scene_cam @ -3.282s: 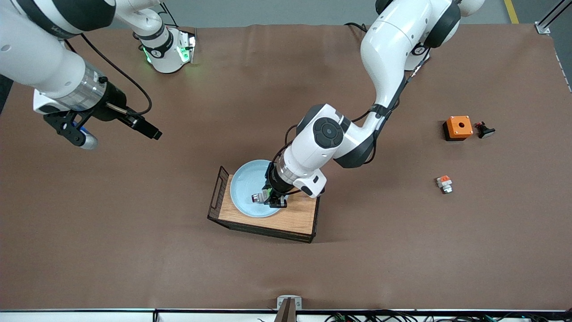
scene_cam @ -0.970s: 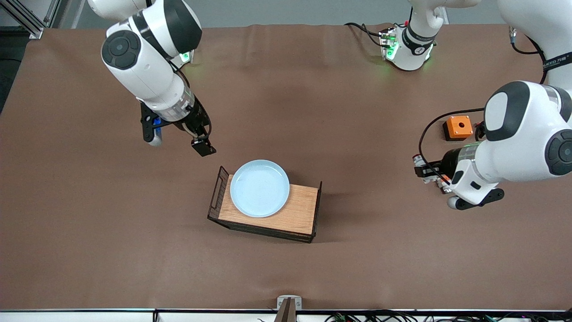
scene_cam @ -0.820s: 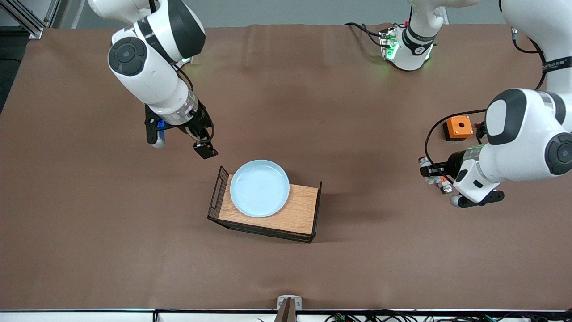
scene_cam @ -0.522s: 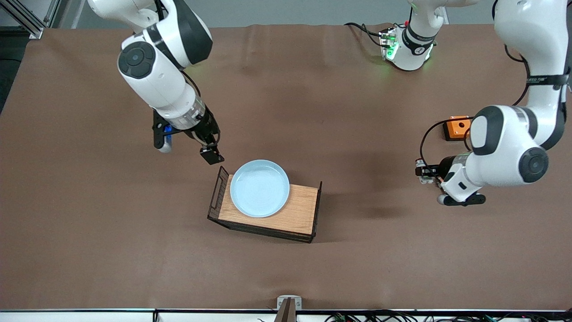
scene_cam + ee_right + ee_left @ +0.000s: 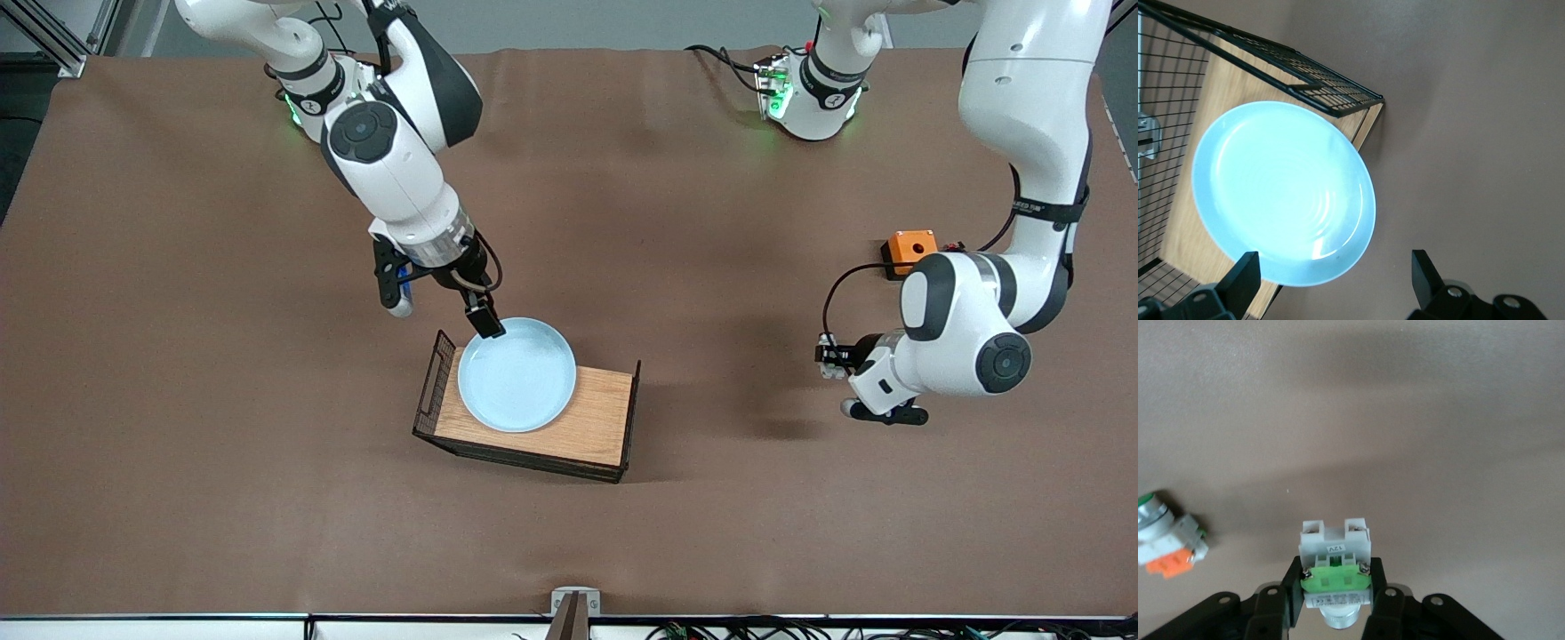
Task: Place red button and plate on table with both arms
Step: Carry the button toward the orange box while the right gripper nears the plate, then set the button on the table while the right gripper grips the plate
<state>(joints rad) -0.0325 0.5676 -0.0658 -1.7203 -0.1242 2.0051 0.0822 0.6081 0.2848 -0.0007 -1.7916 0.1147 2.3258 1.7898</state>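
Note:
The pale blue plate (image 5: 517, 374) lies on the wood-topped wire tray (image 5: 597, 423) mid-table; it also shows in the right wrist view (image 5: 1281, 193). My right gripper (image 5: 485, 321) (image 5: 1336, 275) is open and empty over the plate's rim, on the side toward the robots' bases. My left gripper (image 5: 827, 354) (image 5: 1336, 587) is shut on the green-middled button (image 5: 1336, 568) and holds it over the brown table (image 5: 622, 551) toward the left arm's end.
An orange-red-topped part (image 5: 1168, 543) lies on the cloth beside the held button; the left arm hides it in the front view. An orange box (image 5: 911, 251) stands closer to the left arm's base. The tray has black wire end walls (image 5: 434, 380).
The left arm lifted the button off the plate and carried it to the left arm's end. The right arm swung in from its end to the plate's rim.

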